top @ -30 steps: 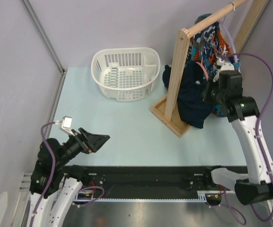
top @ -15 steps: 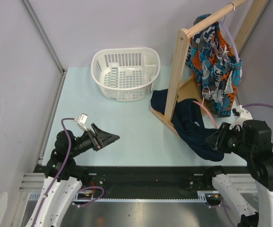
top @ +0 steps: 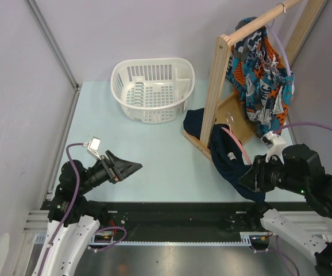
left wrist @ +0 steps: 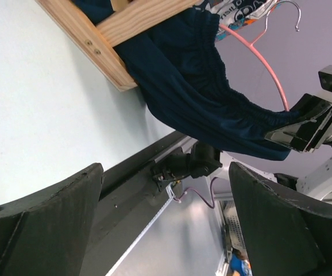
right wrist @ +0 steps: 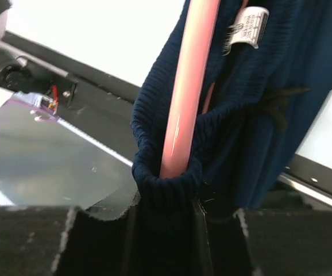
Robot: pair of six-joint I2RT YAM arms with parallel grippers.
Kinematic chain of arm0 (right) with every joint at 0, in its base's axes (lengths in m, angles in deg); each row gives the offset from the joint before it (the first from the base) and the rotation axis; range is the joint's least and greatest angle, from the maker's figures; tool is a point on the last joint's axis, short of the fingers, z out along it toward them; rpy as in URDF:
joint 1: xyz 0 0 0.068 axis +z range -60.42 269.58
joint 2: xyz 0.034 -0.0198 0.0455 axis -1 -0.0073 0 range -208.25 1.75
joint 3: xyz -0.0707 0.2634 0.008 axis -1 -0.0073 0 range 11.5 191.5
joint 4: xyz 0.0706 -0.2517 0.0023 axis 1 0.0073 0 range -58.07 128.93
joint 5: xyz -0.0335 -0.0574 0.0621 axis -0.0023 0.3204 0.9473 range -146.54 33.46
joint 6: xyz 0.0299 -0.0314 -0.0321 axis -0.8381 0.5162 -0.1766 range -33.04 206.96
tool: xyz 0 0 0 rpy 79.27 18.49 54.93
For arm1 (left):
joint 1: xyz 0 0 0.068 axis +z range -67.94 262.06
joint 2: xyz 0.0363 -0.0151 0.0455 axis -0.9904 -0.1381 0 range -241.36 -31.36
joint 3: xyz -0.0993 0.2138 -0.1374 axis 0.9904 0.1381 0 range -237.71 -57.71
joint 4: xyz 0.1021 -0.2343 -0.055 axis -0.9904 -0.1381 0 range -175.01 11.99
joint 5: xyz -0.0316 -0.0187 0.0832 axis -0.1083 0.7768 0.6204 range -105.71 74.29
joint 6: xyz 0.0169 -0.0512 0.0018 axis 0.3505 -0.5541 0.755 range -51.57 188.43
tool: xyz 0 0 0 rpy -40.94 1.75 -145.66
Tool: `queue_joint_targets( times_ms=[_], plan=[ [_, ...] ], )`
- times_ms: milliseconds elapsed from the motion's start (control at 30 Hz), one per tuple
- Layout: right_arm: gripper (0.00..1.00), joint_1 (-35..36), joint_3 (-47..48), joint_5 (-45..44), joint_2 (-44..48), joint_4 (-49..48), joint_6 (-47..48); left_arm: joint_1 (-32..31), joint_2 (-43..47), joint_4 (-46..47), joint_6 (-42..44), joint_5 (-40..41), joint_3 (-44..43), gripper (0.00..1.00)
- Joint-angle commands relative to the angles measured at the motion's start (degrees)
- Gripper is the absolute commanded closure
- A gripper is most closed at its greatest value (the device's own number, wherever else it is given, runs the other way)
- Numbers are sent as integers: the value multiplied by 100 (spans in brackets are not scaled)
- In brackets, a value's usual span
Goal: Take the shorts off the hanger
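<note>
The colourful shorts (top: 262,80) hang from the wooden rack's top bar on the thin lavender hanger (top: 279,45), at the back right. My right gripper (top: 251,177) is well below them, near the table's front edge. It is shut on the waistband of a plain navy garment (right wrist: 281,103) with a pink hanger (right wrist: 186,86) threaded through it. That garment (top: 226,155) trails back over the rack's base. My left gripper (top: 132,168) is open and empty at the front left, pointing right toward the rack.
A white plastic basket (top: 153,89) stands at the back centre. The wooden rack's upright post (top: 217,86) and base frame (top: 196,141) stand between the basket and the shorts. In the left wrist view the navy garment (left wrist: 195,86) and the pink hanger (left wrist: 269,69) hang off the rack base.
My right gripper pulled the navy garment and pink hanger toward the table's front edge, then shifted a little left. My left gripper sank slightly.
</note>
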Motion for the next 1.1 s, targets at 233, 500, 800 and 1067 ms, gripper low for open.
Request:
queue_joint_targets(
  times_ms=[233, 500, 800, 1067],
  plan=[
    [100, 671, 1232, -1787, 1124, -78, -728, -27, 90, -116, 205, 231, -184, 5],
    [100, 723, 1040, -621, 2831, -2152, -174, -27, -43, 96, 161, 178, -174, 6],
    [100, 311, 925, 2772, 1515, -2910, 626, -27, 537, -237, 398, 897, -815, 7],
    [100, -1138, 109, 4312, 117, -5038, 426, -27, 1566, -958, 662, 2514, -1773, 12]
  ],
)
